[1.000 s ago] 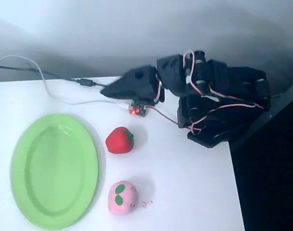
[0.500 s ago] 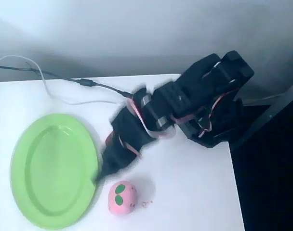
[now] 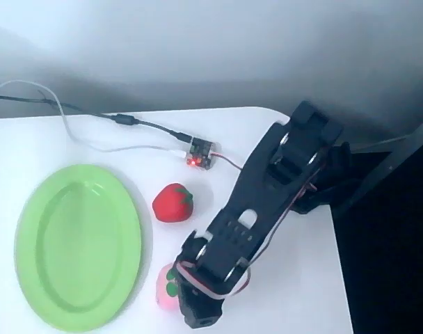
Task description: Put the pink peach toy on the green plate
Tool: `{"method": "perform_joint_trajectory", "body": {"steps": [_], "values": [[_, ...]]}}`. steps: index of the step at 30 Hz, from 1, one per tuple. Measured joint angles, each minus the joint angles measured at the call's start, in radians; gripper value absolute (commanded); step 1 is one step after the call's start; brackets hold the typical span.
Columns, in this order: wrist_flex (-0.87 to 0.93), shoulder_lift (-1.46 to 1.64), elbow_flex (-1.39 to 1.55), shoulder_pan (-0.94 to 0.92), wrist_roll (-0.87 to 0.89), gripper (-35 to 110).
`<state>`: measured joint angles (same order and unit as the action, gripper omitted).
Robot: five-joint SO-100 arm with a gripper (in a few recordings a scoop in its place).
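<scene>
Half of the pink peach toy [image 3: 164, 287] shows on the bench [image 3: 295, 278], just right of the green plate [image 3: 78, 245], under my tool [image 3: 187, 299]. I cannot tell how far the tool is open or whether it grips the toy. I see a red strawberry toy [image 3: 173, 202] above it.

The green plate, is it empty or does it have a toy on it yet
Empty. The green plate shows bare green inside. The pink peach toy sits on the table beside its right rim, partly under the arm.

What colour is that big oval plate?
Light green all over, with no pattern; the plate shows best in the overhead view.
</scene>
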<state>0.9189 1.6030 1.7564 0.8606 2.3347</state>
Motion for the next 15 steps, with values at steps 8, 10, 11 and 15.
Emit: {"method": "perform_joint_trajectory", "body": {"steps": [8, 10, 11, 15], "values": [[-0.005, -0.235, -0.187, -0.018, 0.000, 0], [-0.005, -0.236, -0.192, -0.018, 0.000, 0], [-0.006, -0.222, -0.184, -0.029, -0.008, 0], [-0.005, -0.072, -0.069, -0.080, -0.135, 0]]}}
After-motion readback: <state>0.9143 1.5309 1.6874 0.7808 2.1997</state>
